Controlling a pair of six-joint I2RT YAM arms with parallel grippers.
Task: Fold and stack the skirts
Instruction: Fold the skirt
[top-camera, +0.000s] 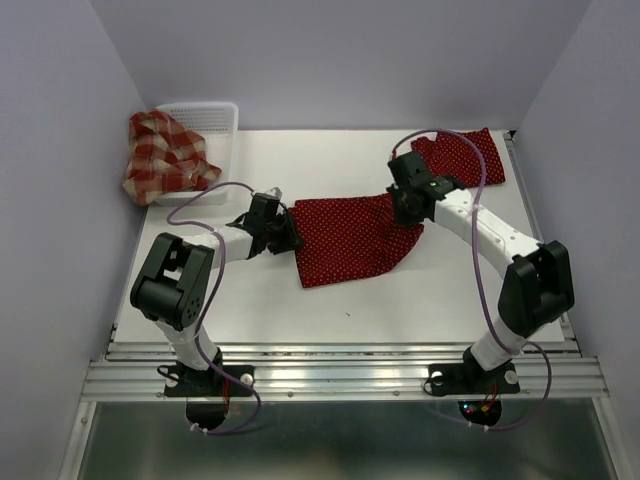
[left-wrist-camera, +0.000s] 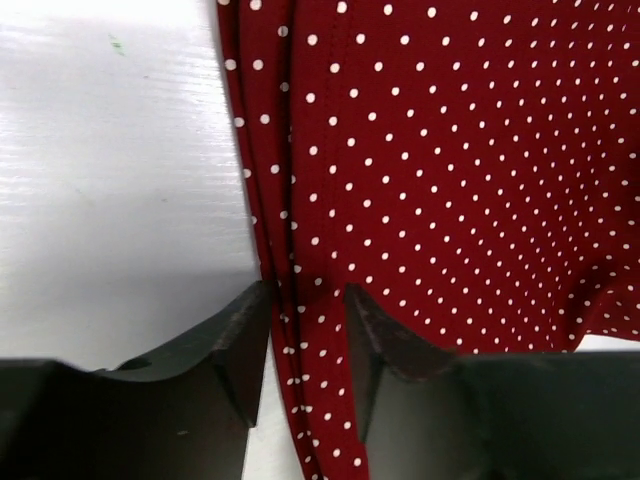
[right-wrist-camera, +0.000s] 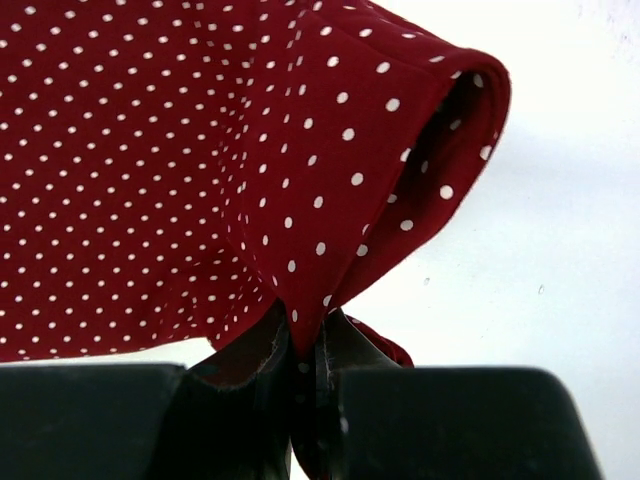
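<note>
Dotted skirt (top-camera: 350, 238) spans left-right between arms: right gripper (right-wrist-camera: 308, 325) pinches one end, left gripper (left-wrist-camera: 300, 300) straddles opposite hem (narrow gap, unclamped).

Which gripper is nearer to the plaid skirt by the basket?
Left. The left gripper is at the spread polka-dot skirt's left edge, right of the plaid skirt; the right gripper pinches the polka-dot skirt's opposite corner, farther off.

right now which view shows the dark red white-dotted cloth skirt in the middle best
Top external: the dark red dotted skirt shows nearly whole. Left wrist shows only part of it, with its layered edge inside the open left gripper; right wrist only part, with a fold pinched by the right gripper.
</note>
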